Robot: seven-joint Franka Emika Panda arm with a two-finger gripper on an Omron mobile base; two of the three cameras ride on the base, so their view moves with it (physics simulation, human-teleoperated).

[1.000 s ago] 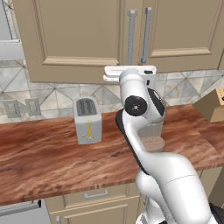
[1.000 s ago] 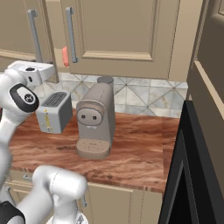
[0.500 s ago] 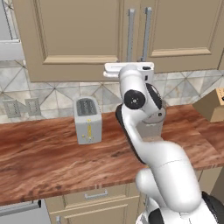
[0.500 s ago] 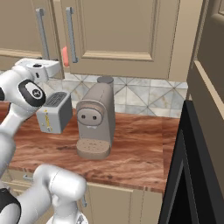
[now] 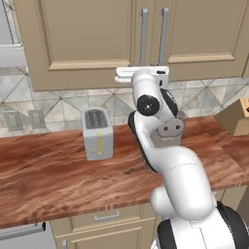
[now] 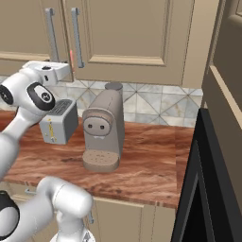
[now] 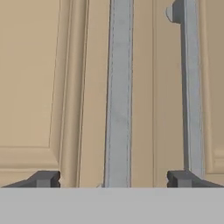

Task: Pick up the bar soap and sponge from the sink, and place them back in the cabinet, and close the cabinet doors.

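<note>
Since a second ago the base has not moved, and the toaster (image 5: 98,132) and coffee machine (image 6: 103,130) sit in the same place in the right base view. The gripper (image 7: 113,178) faces the cabinet doors (image 5: 87,36), the left one still slightly ajar, jaws wide apart and empty, with the left door's bar handle (image 7: 118,94) at 12 o'clock between the fingertips (image 7: 43,178) and the right handle (image 7: 191,87) at 1 o'clock.
</note>
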